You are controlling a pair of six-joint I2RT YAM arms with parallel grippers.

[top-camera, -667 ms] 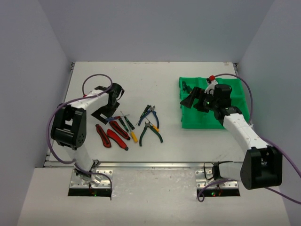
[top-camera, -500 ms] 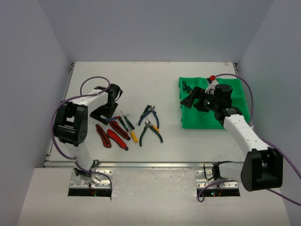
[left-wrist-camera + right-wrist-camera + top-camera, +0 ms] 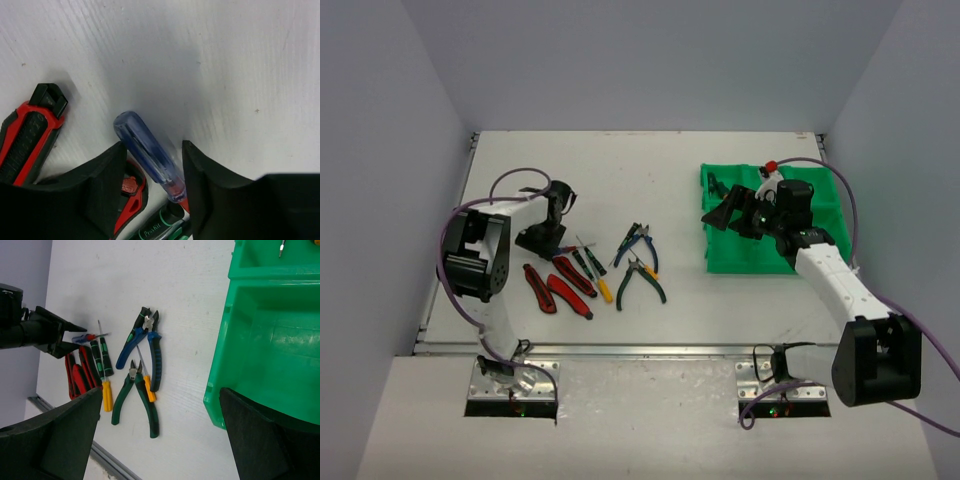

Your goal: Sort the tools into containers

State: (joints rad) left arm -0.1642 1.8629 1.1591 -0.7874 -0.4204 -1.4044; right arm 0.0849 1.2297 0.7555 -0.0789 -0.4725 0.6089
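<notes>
**A:** So where does the blue-handled screwdriver sit against the left tool?

**B:** Right between its jaws, flat on the tabletop. The handle runs slantwise across the gap, and its rounded butt pokes out past the fingertips. The jaws stand narrow, one close on each side of the handle. I cannot tell whether they actually pinch it.

**A:** And the green tray?

**B:** Well apart, far over on the right side. The left arm is the one at the tools. The right tool hangs over the tray's near-left corner with its jaws wide and nothing in them.

**A:** What crowds the pick?

**B:** Plenty. One of the red-handled cutters lies just beside the left jaw, and another red handle shows partly under it. A green-and-black screwdriver touches or nearly touches the blue one's shaft end.

**A:** So a lift may drag neighbours along?

**B:** I'd judge so, and the slant could make the handle swivel in a squeeze. The two pliers lie between this pile and the tray, so a low carry would cross them.
</notes>
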